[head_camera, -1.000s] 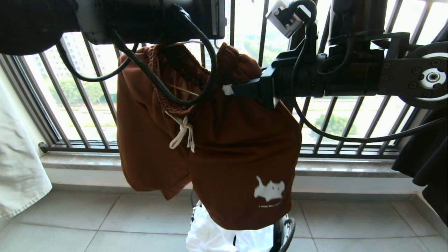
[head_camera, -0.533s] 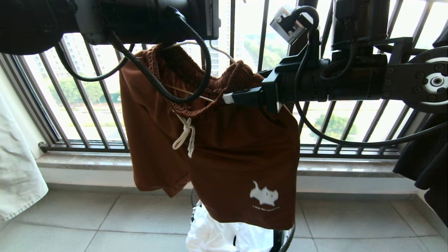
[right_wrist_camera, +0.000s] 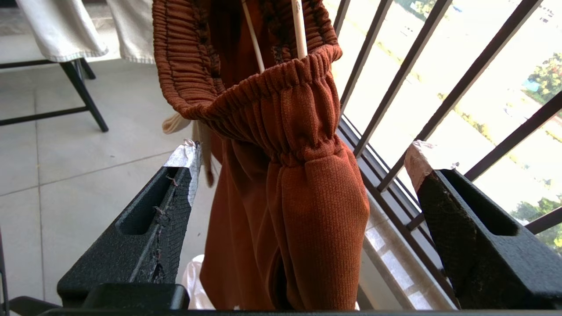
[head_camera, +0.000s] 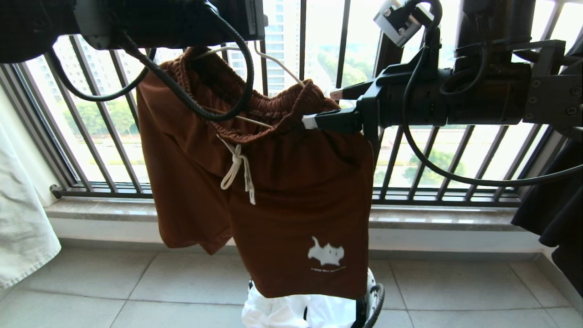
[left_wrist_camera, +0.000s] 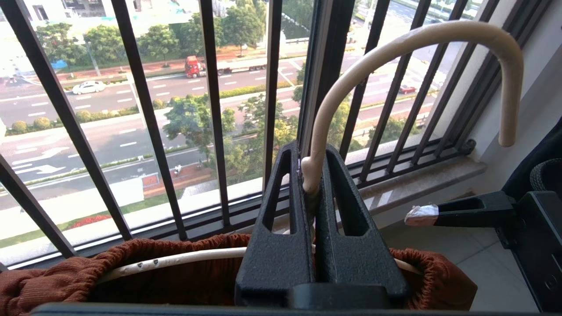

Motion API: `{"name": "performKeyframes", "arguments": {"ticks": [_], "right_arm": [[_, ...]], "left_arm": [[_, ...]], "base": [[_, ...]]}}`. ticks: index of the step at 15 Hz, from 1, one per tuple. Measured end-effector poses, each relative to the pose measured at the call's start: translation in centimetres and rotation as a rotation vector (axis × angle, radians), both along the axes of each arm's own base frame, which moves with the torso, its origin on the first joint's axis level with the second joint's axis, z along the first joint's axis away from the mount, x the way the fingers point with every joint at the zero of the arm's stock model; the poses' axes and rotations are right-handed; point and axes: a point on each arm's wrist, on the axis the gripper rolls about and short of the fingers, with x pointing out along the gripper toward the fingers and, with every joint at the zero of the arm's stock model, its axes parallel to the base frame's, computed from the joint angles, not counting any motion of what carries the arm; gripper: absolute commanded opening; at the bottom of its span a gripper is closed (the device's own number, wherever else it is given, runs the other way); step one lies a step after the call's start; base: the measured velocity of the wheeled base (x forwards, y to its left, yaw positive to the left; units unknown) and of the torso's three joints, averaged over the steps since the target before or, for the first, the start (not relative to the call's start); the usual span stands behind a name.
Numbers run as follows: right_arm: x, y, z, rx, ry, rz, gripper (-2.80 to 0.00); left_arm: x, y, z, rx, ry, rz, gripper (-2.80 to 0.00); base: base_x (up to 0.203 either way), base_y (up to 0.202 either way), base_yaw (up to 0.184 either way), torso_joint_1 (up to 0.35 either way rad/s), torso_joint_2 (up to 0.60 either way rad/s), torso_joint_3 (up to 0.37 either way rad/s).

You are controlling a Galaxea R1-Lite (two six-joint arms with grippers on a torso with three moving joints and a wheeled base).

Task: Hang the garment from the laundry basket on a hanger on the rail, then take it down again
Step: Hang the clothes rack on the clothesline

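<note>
The garment, rust-brown shorts with a white drawstring and a white animal print, hangs by its ribbed waistband on the cream wire hanger. My left gripper is shut on the hanger's neck, just below the hook, and holds it up in front of the window bars. My right gripper stands open beside the waistband's right end. In the right wrist view its fingers straddle the garment without pinching it. The laundry basket sits on the floor below, showing part of its dark rim. The rail is out of view.
A black railing of vertical bars and a stone sill run just behind the shorts. A pale garment hangs at the left, a black one at the right. Black stand legs rest on the tiled floor.
My right gripper has opened, let go of the waistband and drawn back to the right. The shorts hang straighter. The hanger and shorts have shifted a little left.
</note>
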Motion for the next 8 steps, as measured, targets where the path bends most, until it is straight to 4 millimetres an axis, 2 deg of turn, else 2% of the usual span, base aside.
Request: {"name": "performKeyframes", "arguments": {"ticks": [5,6,8], "right_arm": [[-1.6,-1.0,1.8,0.028,-0.046,-0.007,0.00],[-1.9,-1.1,2.1,0.031,-0.052,-0.009,-2.80],[-2.5,-1.5,2.6,0.038,-0.063,-0.023,-2.80]], "left_arm": [[0.1,1.3,0.4,-0.081,0.031,0.117,-2.80],[0.0,1.5,0.4,-0.088,0.036,0.122,-2.80],[-0.3,1.8,0.4,-0.109,0.049,0.123,-2.80]], "base": [[0.000,0.000,0.000,0.000,0.00,0.000],[0.000,0.000,0.000,0.000,0.00,0.000],[0.000,0.000,0.000,0.000,0.00,0.000]]}}
